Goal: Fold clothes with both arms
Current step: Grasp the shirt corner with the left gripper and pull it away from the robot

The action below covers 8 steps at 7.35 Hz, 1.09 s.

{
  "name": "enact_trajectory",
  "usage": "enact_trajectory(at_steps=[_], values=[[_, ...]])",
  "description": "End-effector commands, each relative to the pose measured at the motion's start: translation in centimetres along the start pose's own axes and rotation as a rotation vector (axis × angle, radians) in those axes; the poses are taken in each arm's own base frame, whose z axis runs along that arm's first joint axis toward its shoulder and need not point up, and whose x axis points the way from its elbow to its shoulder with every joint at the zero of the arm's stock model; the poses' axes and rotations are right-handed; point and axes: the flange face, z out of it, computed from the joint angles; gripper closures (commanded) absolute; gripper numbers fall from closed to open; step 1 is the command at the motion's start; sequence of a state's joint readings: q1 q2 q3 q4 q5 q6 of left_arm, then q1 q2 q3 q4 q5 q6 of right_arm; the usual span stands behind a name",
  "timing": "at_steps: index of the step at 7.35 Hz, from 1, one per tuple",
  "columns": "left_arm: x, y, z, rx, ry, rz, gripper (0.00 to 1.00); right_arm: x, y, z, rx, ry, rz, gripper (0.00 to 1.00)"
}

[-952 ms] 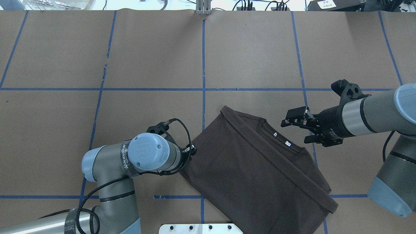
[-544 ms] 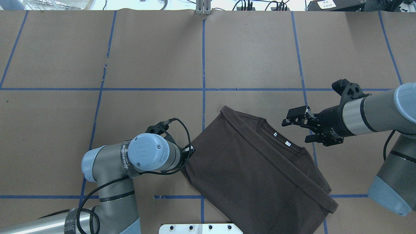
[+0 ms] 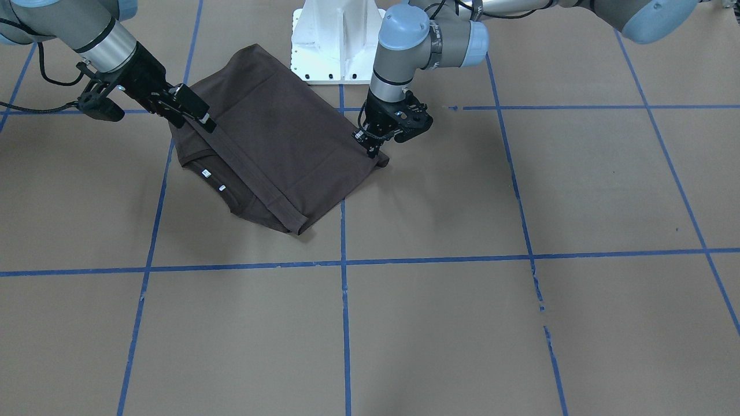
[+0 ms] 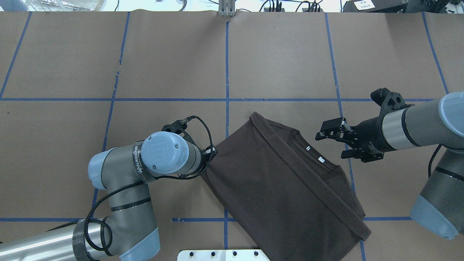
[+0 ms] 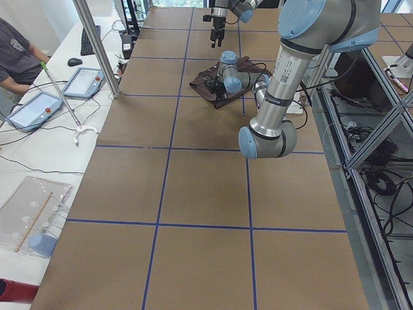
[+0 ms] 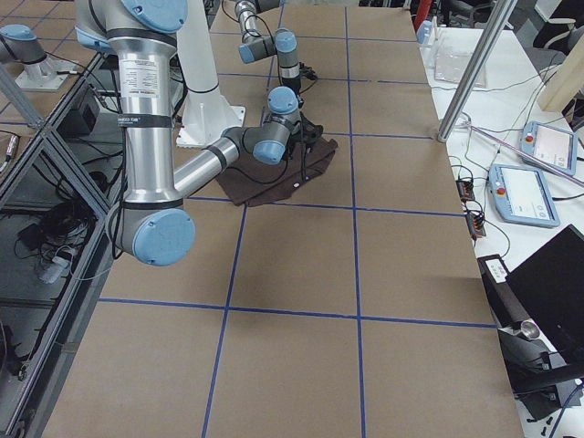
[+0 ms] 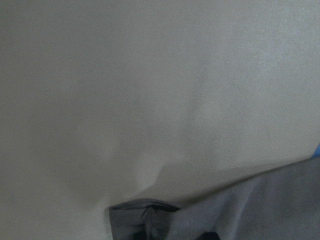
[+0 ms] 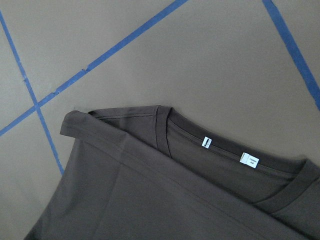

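Note:
The dark brown T-shirt (image 4: pixel 282 188) lies folded and askew on the table, collar and white neck labels (image 4: pixel 320 159) toward my right arm. It also shows in the front view (image 3: pixel 277 150). My left gripper (image 3: pixel 372 147) points down at the shirt's left corner and is shut on that corner. In the overhead view my own wrist mostly hides it (image 4: pixel 213 152). The left wrist view shows bunched fabric (image 7: pixel 280 205) at its bottom edge. My right gripper (image 4: pixel 330 146) is open and empty, hovering just beside the collar. Its wrist view shows the collar and labels (image 8: pixel 248 159).
The table is covered in brown paper with blue tape grid lines (image 4: pixel 227 72). The white pedestal base (image 4: pixel 224 255) stands at the near edge just behind the shirt. Operator desks with tablets (image 5: pixel 39 106) lie beyond the far edge.
My left arm has moved slightly away from the base with the shirt corner, and the shirt has shifted and turned a little. The right gripper has barely moved.

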State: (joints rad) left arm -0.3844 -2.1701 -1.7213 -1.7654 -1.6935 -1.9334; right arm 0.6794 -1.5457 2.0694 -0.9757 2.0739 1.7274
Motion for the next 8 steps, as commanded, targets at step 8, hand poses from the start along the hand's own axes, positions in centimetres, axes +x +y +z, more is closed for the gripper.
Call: enact_trajectory(at_steps=[8], values=[[12.1, -24.7, 4.1, 0.293, 0.081, 0.145, 1.00, 0.8, -0.9, 1.1, 0.012, 0.024, 0.013, 0.00]])
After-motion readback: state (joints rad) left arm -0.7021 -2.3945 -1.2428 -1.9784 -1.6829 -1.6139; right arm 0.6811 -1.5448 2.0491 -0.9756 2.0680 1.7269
